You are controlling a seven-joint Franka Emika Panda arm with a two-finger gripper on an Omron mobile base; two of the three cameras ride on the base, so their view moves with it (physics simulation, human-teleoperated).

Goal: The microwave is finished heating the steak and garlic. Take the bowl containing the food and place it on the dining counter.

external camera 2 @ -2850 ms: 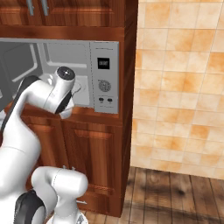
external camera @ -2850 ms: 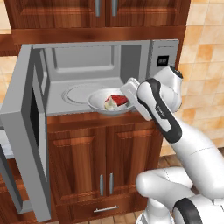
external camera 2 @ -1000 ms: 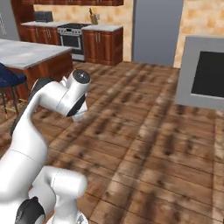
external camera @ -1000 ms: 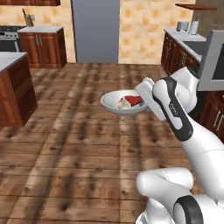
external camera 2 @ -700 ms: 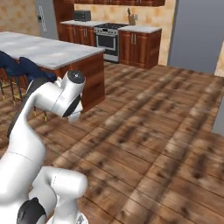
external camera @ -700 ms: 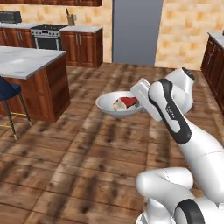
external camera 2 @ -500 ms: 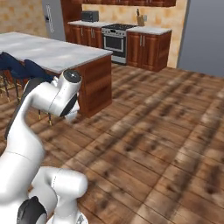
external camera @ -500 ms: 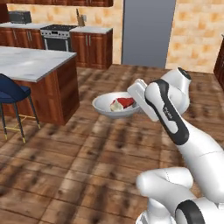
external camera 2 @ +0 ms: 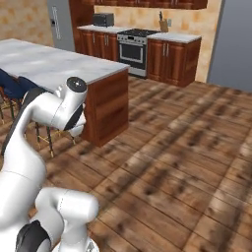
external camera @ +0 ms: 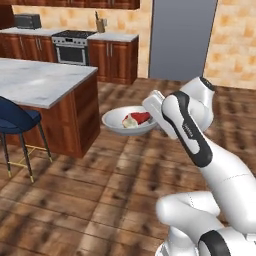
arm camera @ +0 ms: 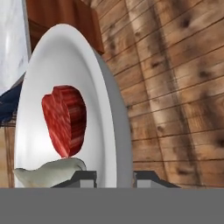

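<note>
The gripper (arm camera: pixel 114 176) pinches the rim of the bowl (external camera: pixel 129 121), carried level above the floor with the steak (external camera: pixel 141 118) and garlic (external camera: pixel 131 121) inside. The dining counter (external camera: pixel 45 80) lies ahead-left; a jolt or tilt could spill the food.

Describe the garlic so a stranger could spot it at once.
Find the marble dining counter at left; just right of it the pincer holds a white bowl above the wood floor. Inside lies the garlic, the pale off-white lump touching the red steak.
</note>
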